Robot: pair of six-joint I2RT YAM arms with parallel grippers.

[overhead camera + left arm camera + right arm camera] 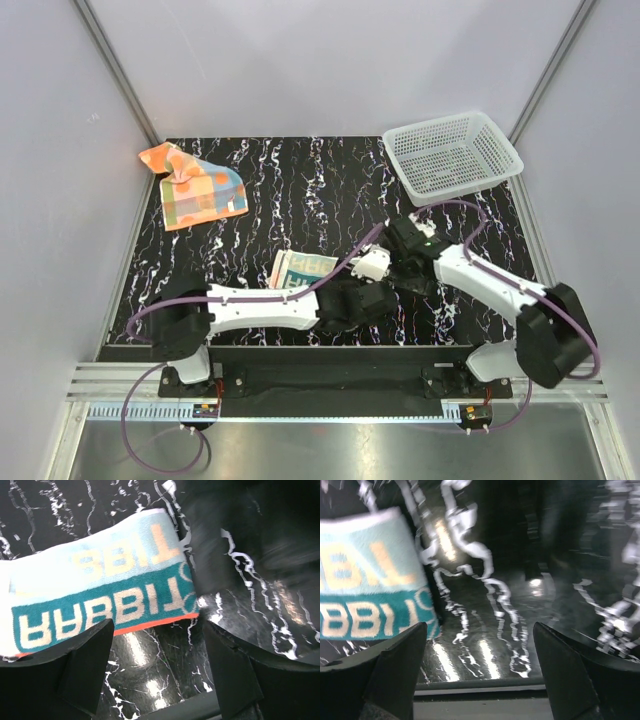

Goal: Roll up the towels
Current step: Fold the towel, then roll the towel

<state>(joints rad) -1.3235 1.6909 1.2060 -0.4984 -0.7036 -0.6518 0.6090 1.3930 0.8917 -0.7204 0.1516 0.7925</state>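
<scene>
Looking down your left wrist camera, your left fingers [95, 650] stand wide apart and grip nothing; only bare worktop [150, 680] shows in the gap. The cream RABBIT towel [100, 590] lies just past their tips, its orange edge nearest them. Whether one tip touches the cloth, I cannot tell.

Agreed. Your right fingers [405, 655] are spread just as wide and hold nothing either. From that side you see one end of the same towel, off to the left of the gap and beyond the tips.

From above, you have that towel lying on the black marbled worktop near the front edge, about midway across, with both your wrists crowded just to its right.

Your other cloth, the orange patchwork towel [195, 190], lies loosely spread at the far left corner, well apart from both arms. The white mesh basket [450, 160] sits at the far right corner.
</scene>
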